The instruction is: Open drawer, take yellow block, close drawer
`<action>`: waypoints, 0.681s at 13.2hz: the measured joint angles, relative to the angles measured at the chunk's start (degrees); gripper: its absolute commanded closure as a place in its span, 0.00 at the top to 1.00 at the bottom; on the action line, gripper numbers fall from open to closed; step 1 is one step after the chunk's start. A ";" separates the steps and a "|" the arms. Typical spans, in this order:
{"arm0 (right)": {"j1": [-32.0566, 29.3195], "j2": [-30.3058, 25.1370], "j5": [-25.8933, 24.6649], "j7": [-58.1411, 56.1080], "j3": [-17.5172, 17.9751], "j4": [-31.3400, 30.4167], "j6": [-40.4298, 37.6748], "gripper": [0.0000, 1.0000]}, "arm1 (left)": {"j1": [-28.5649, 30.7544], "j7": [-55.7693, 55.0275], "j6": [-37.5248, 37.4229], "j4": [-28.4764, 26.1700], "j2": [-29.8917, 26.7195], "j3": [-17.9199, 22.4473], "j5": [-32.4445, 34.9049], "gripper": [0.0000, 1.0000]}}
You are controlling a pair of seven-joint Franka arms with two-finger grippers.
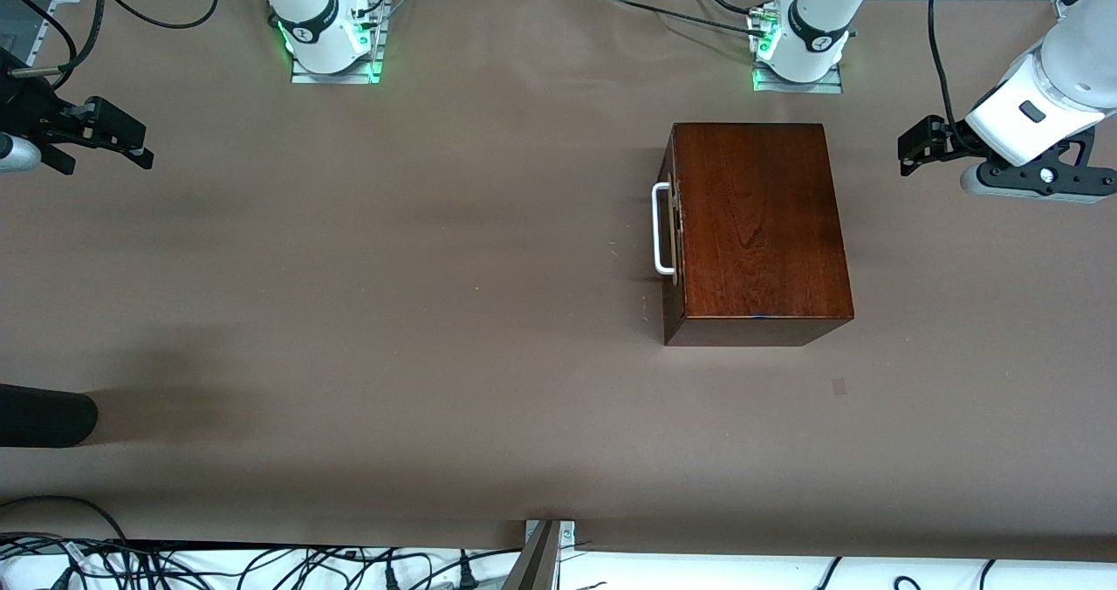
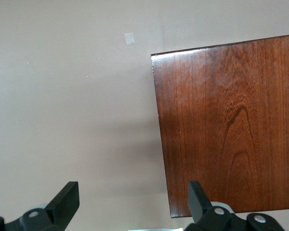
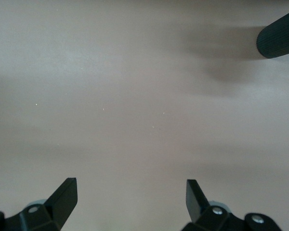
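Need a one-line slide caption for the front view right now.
Drawer shut in wooden box; left end effector and right end effector open, waiting at table ends.

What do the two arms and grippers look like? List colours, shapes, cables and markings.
Both arms have glossy white rounded shells with black joint rings and green lights glowing at the bases. The left gripper and right gripper are matte black with angular wedge-tipped fingers. Black cables trail beside the arms; red buttons sit near the bases.

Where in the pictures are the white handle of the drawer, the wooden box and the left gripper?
white handle (image 1: 661, 229): front view, on the middle of its long bar.
wooden box (image 1: 755, 219): front view, on its glossy top.
left gripper (image 2: 134, 201): left wrist view, midway between its open fingertips.
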 measured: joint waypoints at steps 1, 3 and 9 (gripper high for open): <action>0.00 0.00 0.00 0.00 0.00 0.00 0.00 1.00 | 0.00 0.00 0.00 0.00 0.00 0.00 0.00 1.00; 0.00 0.00 0.00 0.00 0.00 0.00 0.00 1.00 | 0.00 0.00 0.00 0.00 0.00 0.00 0.00 1.00; 0.00 0.00 0.00 0.00 0.00 0.00 0.00 1.00 | 0.00 0.00 -0.66 0.00 0.00 0.00 0.00 1.00</action>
